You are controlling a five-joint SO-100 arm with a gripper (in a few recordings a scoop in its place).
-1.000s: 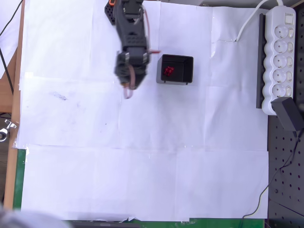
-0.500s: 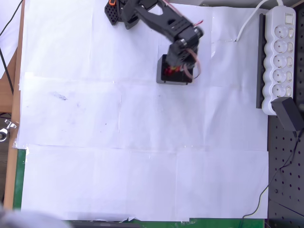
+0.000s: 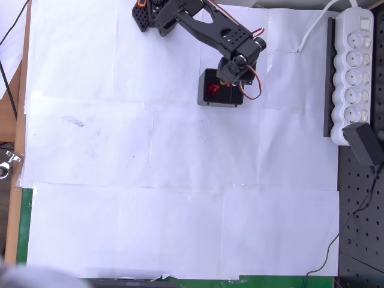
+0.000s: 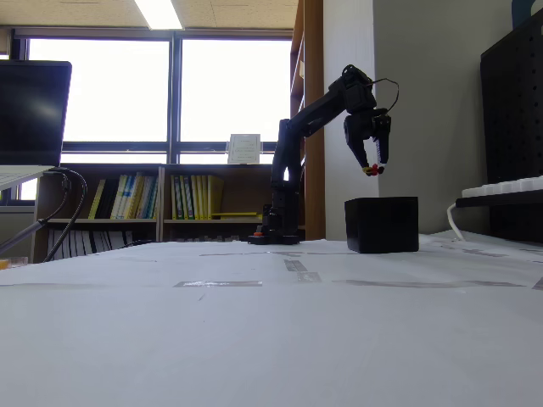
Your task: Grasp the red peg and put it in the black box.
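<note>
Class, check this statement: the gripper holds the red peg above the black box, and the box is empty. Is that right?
Not quite. The gripper does hold the red peg above the black box, but the box is not empty: the overhead view shows a clump of red pegs already inside.

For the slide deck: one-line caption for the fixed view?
Arm's hand holds the red peg above the open black box on the paper-covered table.
</note>
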